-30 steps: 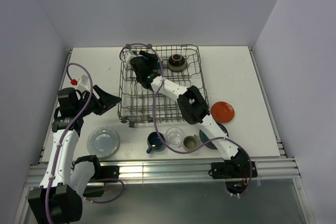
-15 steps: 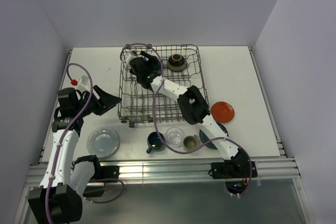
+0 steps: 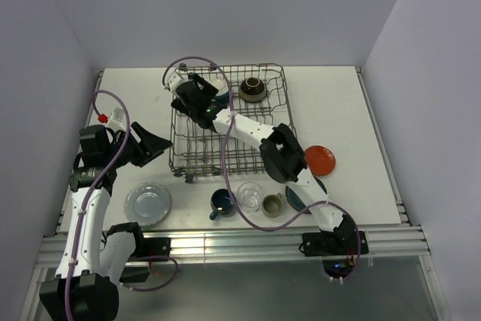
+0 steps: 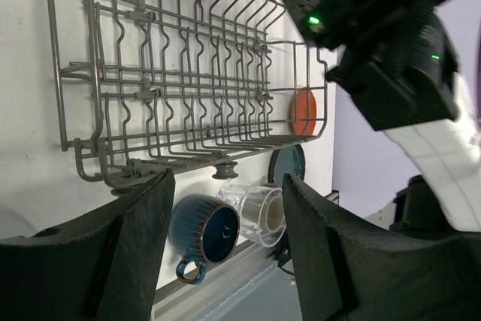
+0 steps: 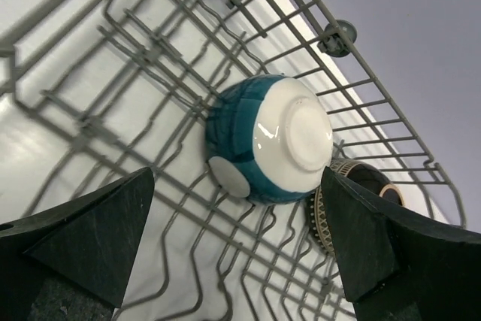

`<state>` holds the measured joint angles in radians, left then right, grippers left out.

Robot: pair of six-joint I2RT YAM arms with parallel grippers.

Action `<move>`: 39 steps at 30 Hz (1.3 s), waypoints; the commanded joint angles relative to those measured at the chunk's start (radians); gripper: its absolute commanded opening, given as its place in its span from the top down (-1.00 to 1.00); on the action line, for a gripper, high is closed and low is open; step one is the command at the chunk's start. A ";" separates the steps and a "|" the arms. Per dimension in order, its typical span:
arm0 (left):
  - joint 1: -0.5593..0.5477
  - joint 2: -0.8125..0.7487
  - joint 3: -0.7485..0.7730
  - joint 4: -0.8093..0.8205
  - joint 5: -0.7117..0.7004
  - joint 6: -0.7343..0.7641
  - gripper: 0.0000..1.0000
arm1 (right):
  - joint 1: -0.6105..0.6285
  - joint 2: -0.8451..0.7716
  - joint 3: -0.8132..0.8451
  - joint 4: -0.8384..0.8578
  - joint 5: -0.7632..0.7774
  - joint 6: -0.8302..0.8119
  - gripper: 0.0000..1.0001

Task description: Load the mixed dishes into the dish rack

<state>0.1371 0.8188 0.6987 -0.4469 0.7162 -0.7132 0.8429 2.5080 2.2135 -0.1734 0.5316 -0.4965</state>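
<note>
The grey wire dish rack [image 3: 194,148] stands mid-table. A teal bowl with a white base [image 5: 270,137] lies upside down in its back left part, next to a brown bowl [image 5: 353,208] that also shows from above [image 3: 252,89]. My right gripper [image 5: 240,249] is open and empty, just clear of the teal bowl [image 3: 219,86]; from above it is over the rack's back left [image 3: 204,100]. My left gripper [image 3: 155,146] is open and empty left of the rack [image 4: 188,73]. In its view lie a blue mug [image 4: 204,232], a clear glass [image 4: 252,212] and a beige cup [image 4: 273,216].
In front of the rack stand the blue mug [image 3: 222,202], clear glass [image 3: 249,195] and beige cup [image 3: 272,203]. A pale plate [image 3: 148,203] lies front left. A teal plate [image 3: 294,201] is half under the right arm. An orange-red plate [image 3: 320,159] lies right of the rack.
My right gripper has drawn back to the left, away from the teal bowl, which stays in the rack. My left arm has shifted slightly.
</note>
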 commanded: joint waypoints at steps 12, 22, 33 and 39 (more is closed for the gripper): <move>-0.343 -0.057 0.067 -0.145 -0.277 -0.014 -0.17 | 0.008 -0.705 -0.517 -0.242 0.152 0.767 -0.99; -0.807 -0.096 -0.025 -0.110 -0.616 -0.290 -0.09 | 0.019 -1.515 -1.196 -0.367 -0.120 1.239 -0.98; -1.148 0.169 0.034 -0.214 -0.942 -0.431 -0.02 | 0.090 -1.962 -1.448 -0.423 -0.263 1.388 -0.94; -1.200 0.302 0.055 -0.234 -1.023 -0.462 -0.01 | 0.096 -2.045 -1.514 -0.393 -0.298 1.412 -0.92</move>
<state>-1.0447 1.0962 0.7109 -0.6647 -0.2153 -1.1427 0.9314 0.4904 0.7231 -0.5846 0.2581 0.8825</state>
